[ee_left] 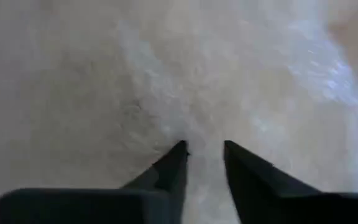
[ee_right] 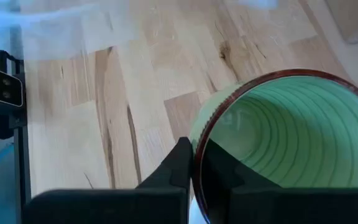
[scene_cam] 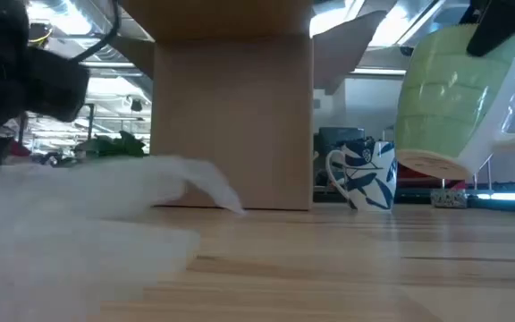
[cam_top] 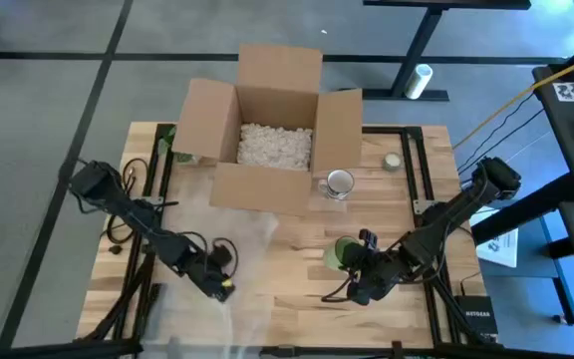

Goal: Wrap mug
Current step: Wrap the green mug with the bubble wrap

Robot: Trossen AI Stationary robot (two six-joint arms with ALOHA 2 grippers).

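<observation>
Open cardboard box (cam_top: pixel 272 120) at far side of wooden table (cam_top: pixel 297 284), flaps spread, filled with white packing peanuts (cam_top: pixel 275 146). Blue-and-white patterned mug (scene_cam: pixel 363 174) upright just beside box's front right corner. Small round object (cam_top: pixel 392 161) further right on table. White cylinder (cam_top: pixel 420 80) lying on floor beyond.

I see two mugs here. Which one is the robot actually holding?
The green mug: the right end effector pinches its rim and holds it tilted above the table. The blue-patterned mug stands untouched beside the box.
</observation>
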